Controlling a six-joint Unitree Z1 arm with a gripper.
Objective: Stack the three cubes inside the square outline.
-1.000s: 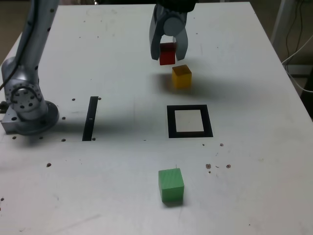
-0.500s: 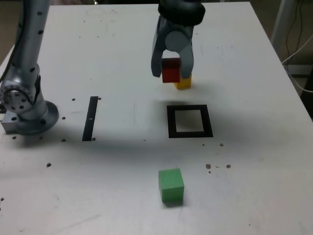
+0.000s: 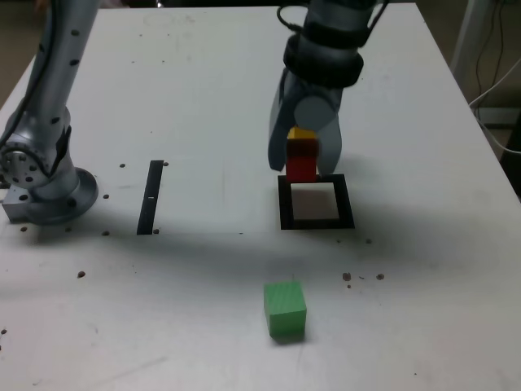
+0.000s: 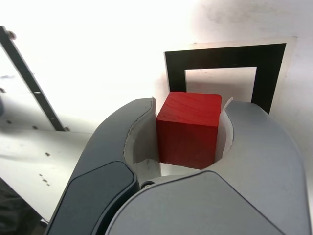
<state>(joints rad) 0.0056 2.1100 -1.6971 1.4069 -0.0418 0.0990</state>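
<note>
Currently the square outline (image 3: 316,203) is approached by the gripper (image 3: 304,159), clamped on the red cube (image 3: 301,158) just above its far edge; rigid, light, flat-sided, it is best held by opposite faces.

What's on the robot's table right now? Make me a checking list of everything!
Surface: white table, small dark specks.
Job's things: red cube held above the square outline's far edge; yellow cube mostly hidden behind it; green cube alone, nearer the camera.
Clutter: black strip lying flat.
Grippers: gripper shut on the red cube.
Cables: some hang at the exterior view's right.
Surroundings: arm base at the exterior view's left.
</note>
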